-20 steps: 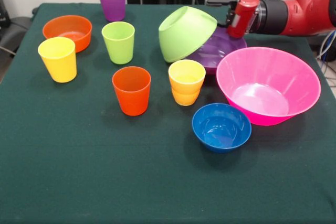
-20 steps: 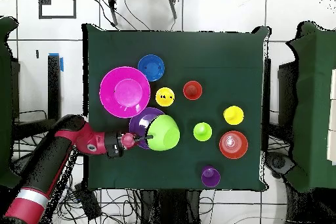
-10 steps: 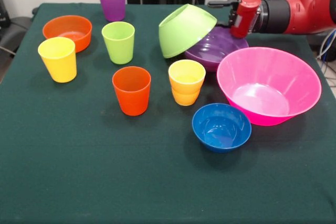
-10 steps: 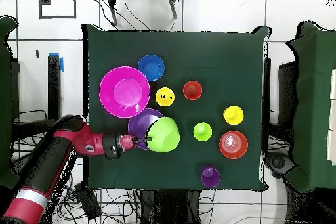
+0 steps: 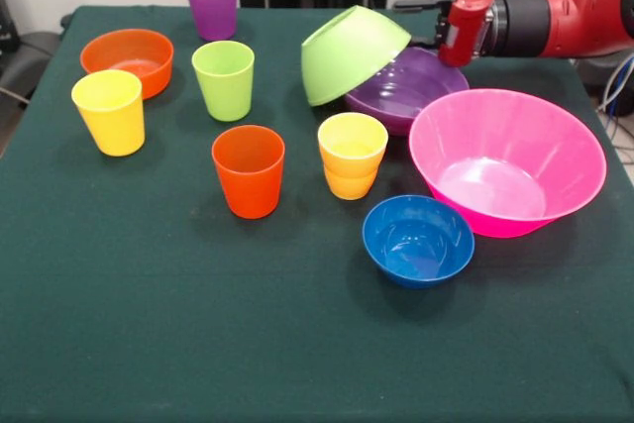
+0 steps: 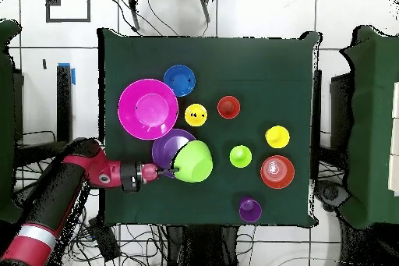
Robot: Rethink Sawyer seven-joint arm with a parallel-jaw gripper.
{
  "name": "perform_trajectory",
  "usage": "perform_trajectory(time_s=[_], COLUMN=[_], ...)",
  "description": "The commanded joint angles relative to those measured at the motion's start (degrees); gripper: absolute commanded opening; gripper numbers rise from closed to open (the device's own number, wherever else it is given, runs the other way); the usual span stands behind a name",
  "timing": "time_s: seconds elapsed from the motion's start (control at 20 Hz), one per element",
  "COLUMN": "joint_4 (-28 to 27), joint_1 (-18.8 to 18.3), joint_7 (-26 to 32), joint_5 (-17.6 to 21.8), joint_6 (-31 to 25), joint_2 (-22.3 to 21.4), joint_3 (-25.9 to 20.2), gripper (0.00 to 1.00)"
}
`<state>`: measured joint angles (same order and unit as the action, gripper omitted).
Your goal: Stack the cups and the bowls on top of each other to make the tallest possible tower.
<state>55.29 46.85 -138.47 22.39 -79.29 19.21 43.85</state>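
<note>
My gripper [image 5: 418, 40] is shut on the rim of the lime green bowl [image 5: 352, 52] and holds it tilted, mouth down-left, over the purple bowl [image 5: 411, 91]. In the overhead view the gripper [image 6: 166, 171] reaches from the left to the green bowl [image 6: 195, 161], which partly covers the purple bowl [image 6: 165, 147]. The big pink bowl [image 5: 505, 160] and the blue bowl [image 5: 416, 240] stand upright in front. The orange bowl [image 5: 127, 54] is at the left. The purple cup [image 5: 211, 4], lime cup [image 5: 224, 79], yellow cup [image 5: 109, 111], orange-red cup [image 5: 248, 170] and yellow-orange cup [image 5: 352, 154] stand upright, each apart.
The dark green cloth [image 5: 297, 344] covers the table. My red arm [image 5: 565, 22] comes in along the far right edge. Cables lie on the floor near the robot's base [image 6: 140, 235].
The lime green bowl has shifted slightly toward the robot's side, with the gripper still on its rim. The other cups and bowls have not moved.
</note>
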Motion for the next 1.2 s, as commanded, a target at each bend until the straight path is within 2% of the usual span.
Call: perform_trajectory(time_s=[0.05,0.9,1.2], joint_4=[2.33,3.84,3.08], joint_1=[-0.87,-1.90,-3.25], joint_7=[7.96,7.80,8.10], joint_5=[-0.20,0.50,-0.76], joint_6=[1.70,1.53,1.86], joint_2=[-0.56,-3.69,-4.73], joint_3=[-11.88,-15.69,-17.82], gripper=[1.00,1.00,1.00])
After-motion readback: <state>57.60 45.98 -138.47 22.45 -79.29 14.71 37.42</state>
